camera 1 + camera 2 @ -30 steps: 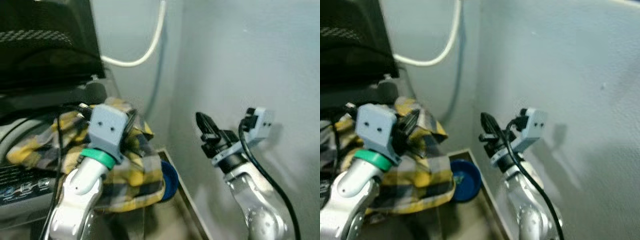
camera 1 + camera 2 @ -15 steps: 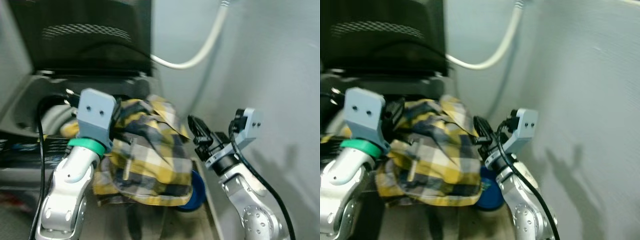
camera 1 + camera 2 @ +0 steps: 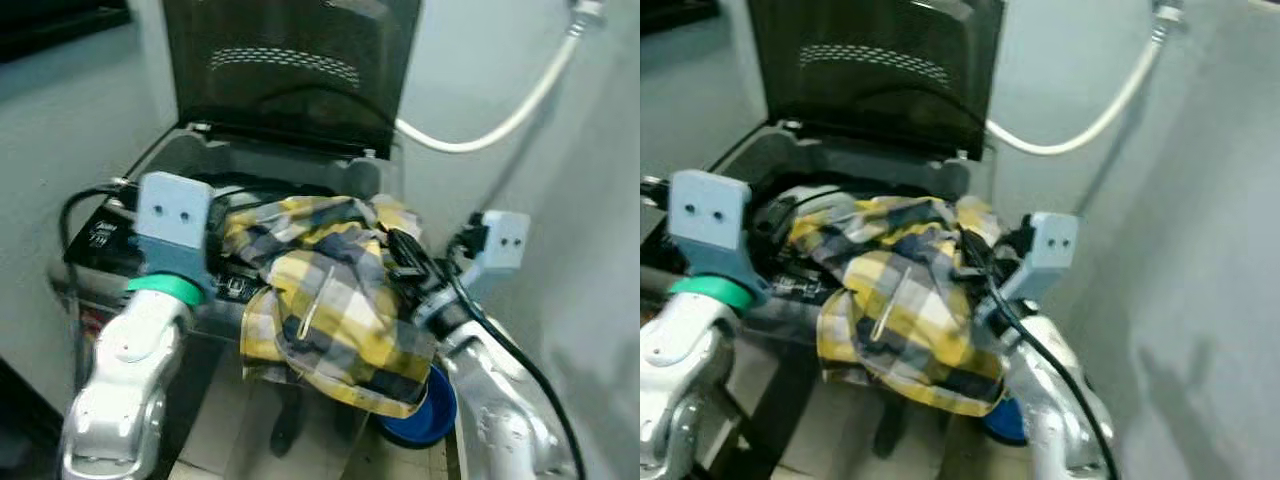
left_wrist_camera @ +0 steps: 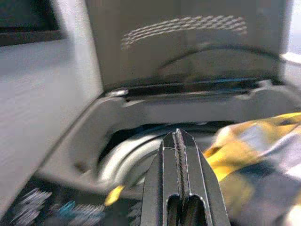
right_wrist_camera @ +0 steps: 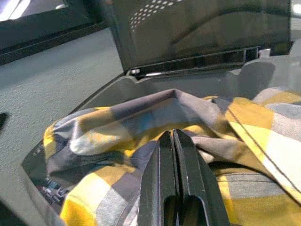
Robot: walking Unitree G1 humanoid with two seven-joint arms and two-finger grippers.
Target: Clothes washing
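Note:
A yellow and grey plaid shirt point(image 3: 330, 300) is draped over the front right rim of a top-loading washing machine point(image 3: 200, 150) and hangs down its front. The dark lid point(image 3: 290, 70) stands raised. My left gripper point(image 4: 178, 136) is shut with nothing between its fingers, and it points over the drum opening point(image 4: 122, 160) with the shirt beside it. From the head views its fingers are hidden behind the wrist housing point(image 3: 172, 225). My right gripper point(image 3: 402, 250) is shut and its tips rest against the shirt's right side point(image 5: 141, 127).
A blue basin point(image 3: 428, 415) sits on the floor under the hanging shirt, by my right arm. A white hose point(image 3: 500, 120) curves along the wall behind the machine. A grey wall point(image 3: 590, 250) stands close on the right. The control panel point(image 3: 100, 235) is at the machine's front left.
The camera has swung left, so the whole washing machine is in view. The shirt has gone from bunched around my left gripper to spread over the rim. My right gripper has come against it.

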